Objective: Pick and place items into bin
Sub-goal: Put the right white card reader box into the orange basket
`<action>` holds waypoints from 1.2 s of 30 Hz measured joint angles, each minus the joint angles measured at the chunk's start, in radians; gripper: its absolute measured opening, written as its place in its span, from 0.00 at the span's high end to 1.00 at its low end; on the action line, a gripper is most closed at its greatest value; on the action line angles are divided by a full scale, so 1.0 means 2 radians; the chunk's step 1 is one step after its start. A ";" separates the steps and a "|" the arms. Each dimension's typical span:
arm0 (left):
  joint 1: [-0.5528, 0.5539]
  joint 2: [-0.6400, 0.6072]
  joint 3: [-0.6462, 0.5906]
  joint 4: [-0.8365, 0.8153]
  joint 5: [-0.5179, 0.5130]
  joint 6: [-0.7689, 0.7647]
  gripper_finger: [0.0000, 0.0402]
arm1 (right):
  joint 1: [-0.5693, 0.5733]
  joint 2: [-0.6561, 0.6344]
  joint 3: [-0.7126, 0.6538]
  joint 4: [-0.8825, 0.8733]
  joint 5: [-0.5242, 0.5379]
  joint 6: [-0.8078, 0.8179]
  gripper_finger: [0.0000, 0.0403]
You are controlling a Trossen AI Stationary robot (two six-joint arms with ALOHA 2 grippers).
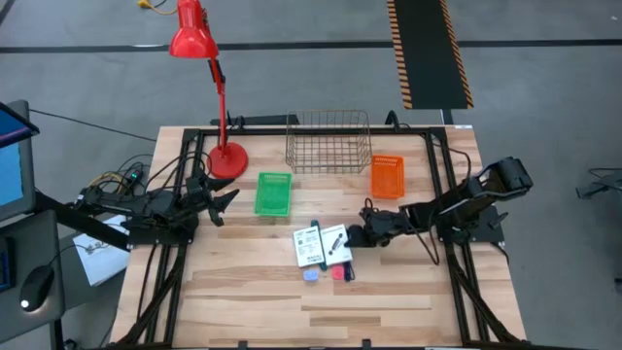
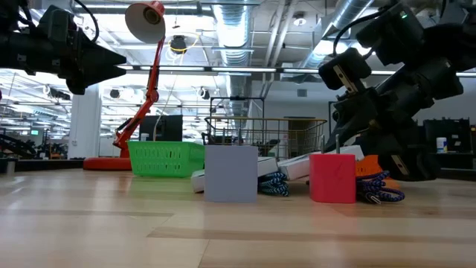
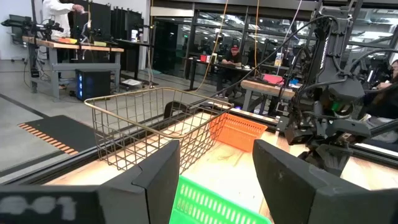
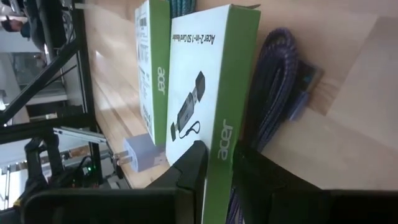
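Observation:
Two white printed card packs (image 1: 309, 245) (image 1: 333, 243) lie side by side on the table's middle. My right gripper (image 1: 362, 236) is at the right-hand pack (image 4: 199, 87), shut on its green edge. A dark-blue braided cord (image 4: 280, 81) lies on the wood beside that pack, and a teal one (image 4: 182, 9) shows between the packs. A light-blue piece (image 1: 310, 275) and a pink-red piece (image 1: 338, 273) sit on the table just nearer. My left gripper (image 1: 219, 199) hangs open above the table, left of the green basket (image 1: 273, 193). My right gripper pinches the right-hand card pack between its two fingers by the green side edge (image 4: 222, 134), at the end nearest the table's right. The fingers (image 4: 193, 163) come low from the table's right. Whether the pack is lifted off the wood cannot be told.
A wire basket (image 1: 328, 141) stands at the far edge. An orange basket (image 1: 387, 176) sits right of it and a red desk lamp (image 1: 225, 156) to the left. Bare wood stretches toward the near edge. People and benches show in the room beyond.

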 joint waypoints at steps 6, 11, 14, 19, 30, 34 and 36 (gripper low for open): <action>0.000 0.000 0.000 0.000 0.000 0.000 0.52 | -0.017 -0.004 0.000 -0.003 -0.015 -0.010 0.85; 0.000 0.000 0.000 0.000 0.000 0.000 0.52 | -0.036 -0.034 0.000 -0.019 -0.014 -0.029 0.85; 0.000 0.000 0.000 0.000 0.000 0.000 0.52 | -0.052 -0.063 0.000 -0.044 -0.009 -0.045 0.85; 0.000 0.000 0.000 0.000 0.000 0.000 0.52 | -0.080 -0.117 0.000 -0.069 -0.008 -0.071 0.85; 0.000 0.000 0.000 0.000 0.000 0.000 0.52 | -0.144 -0.236 0.000 -0.099 -0.008 -0.112 0.85; 0.000 0.000 0.000 0.000 0.000 0.000 0.52 | -0.170 -0.285 0.000 -0.162 -0.010 -0.128 0.85; 0.000 0.000 0.000 0.000 0.000 0.000 0.52 | -0.181 -0.312 0.000 -0.198 -0.012 -0.134 0.85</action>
